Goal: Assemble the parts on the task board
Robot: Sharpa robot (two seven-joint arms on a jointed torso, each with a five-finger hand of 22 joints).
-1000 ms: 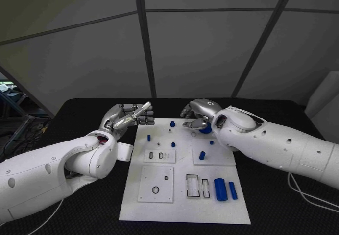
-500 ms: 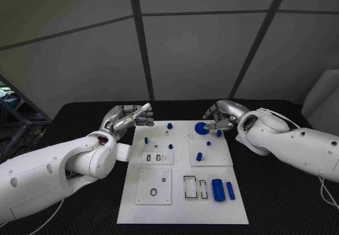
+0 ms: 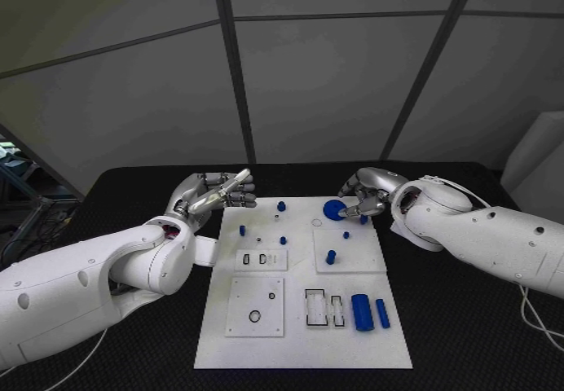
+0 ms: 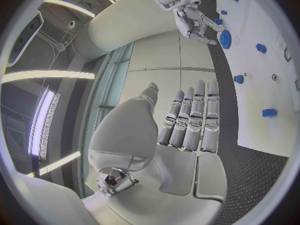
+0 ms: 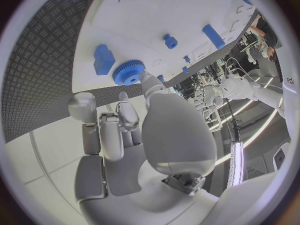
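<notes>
The white task board lies in the middle of the table. My right hand hovers over its far right corner and reaches for a blue gear, not yet gripped; the right wrist view shows the gear resting on the board by the thumb tip. My left hand is raised off the board's far left corner, fingers straight and holding nothing. Small blue pegs stand on the far half of the board. Two blue cylinders lie at its near right.
A dark ring lies on the near left plate. Rectangular slots are cut beside the cylinders. The black table stretches to either side of the board. A blue block sits next to the gear.
My right hand has drawn back to the right, bringing the blue gear into sight at its fingertips. The left hand has kept its place.
</notes>
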